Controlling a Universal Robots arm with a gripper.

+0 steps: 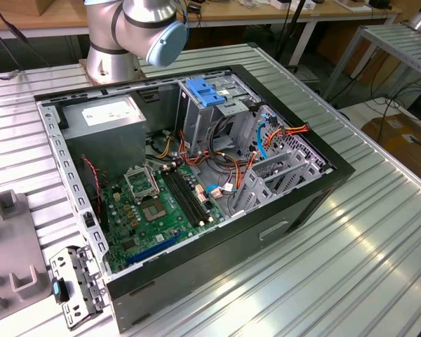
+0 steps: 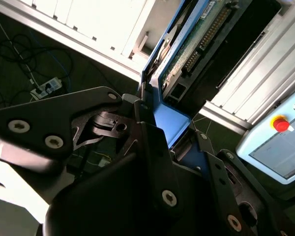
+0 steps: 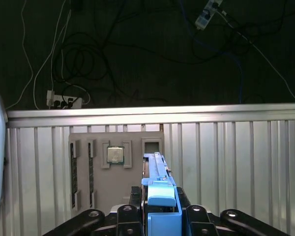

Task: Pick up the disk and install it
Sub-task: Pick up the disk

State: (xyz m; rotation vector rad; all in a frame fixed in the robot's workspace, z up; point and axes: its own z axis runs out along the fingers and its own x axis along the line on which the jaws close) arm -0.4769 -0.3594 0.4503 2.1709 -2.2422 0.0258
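TOOL [image 3: 160,209]: closed on the disk [image 2: 184,49], clamped across its blue side rails | DISK: was held edge-on above the desk [image 3: 236,162], near the grey parts tray [image 3: 88,172] | REASON: we judged this grip left its length free for bay insertion.

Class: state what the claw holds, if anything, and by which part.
The claw holds the disk, clamped across its blue-railed end.

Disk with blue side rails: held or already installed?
Held, not installed: in the first wrist view the black gripper is shut on the grey metal disk with blue side rails, over the ribbed metal table.
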